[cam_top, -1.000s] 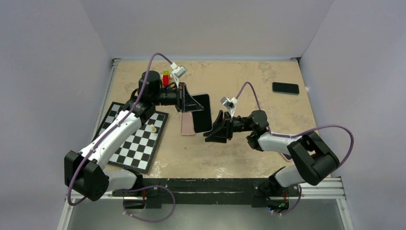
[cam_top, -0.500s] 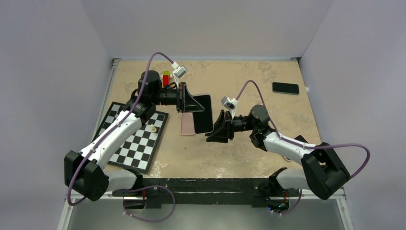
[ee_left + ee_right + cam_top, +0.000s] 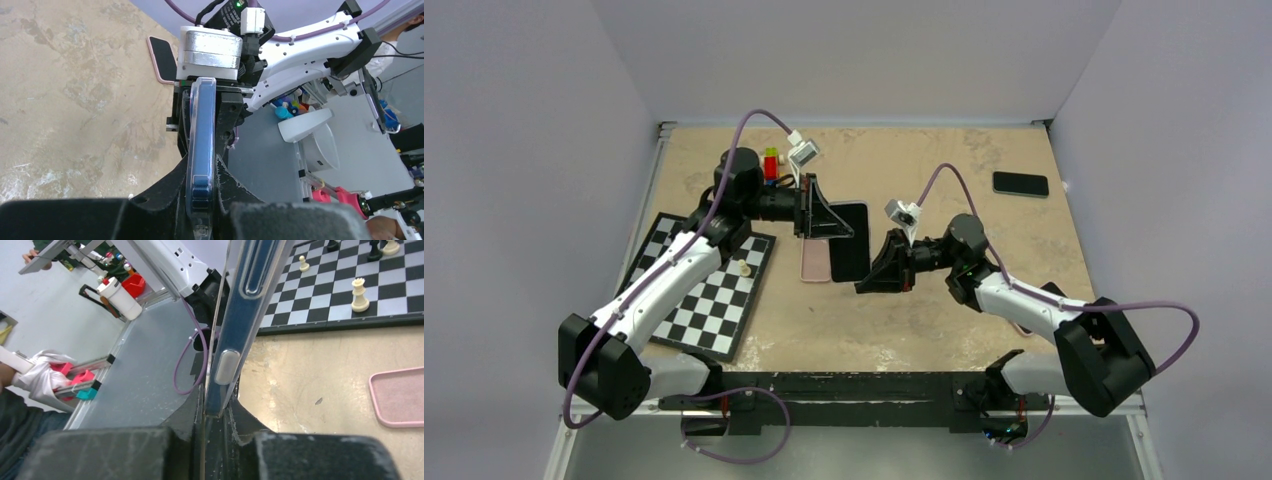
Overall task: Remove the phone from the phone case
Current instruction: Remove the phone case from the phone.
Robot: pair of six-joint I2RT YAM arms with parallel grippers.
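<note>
Location: phone (image 3: pixel 849 240) in clear phone case (image 3: pixel 227 367), held on edge above the worktop (image 3: pixel 944 320), between the two arms.
Left pincer (image 3: pixel 202 192): clenched on one end of the phone case.
Right pincer (image 3: pixel 215 412): clamped on the opposite end.
Handling: phone judged rigid, smooth and breakable if dropped; case judged springy and slippery.
Hold: case lip to be peeled at a corner, with the phone kept by its long edges.

Right fingers (image 3: pixel 880 274) now tight on case edge
</note>
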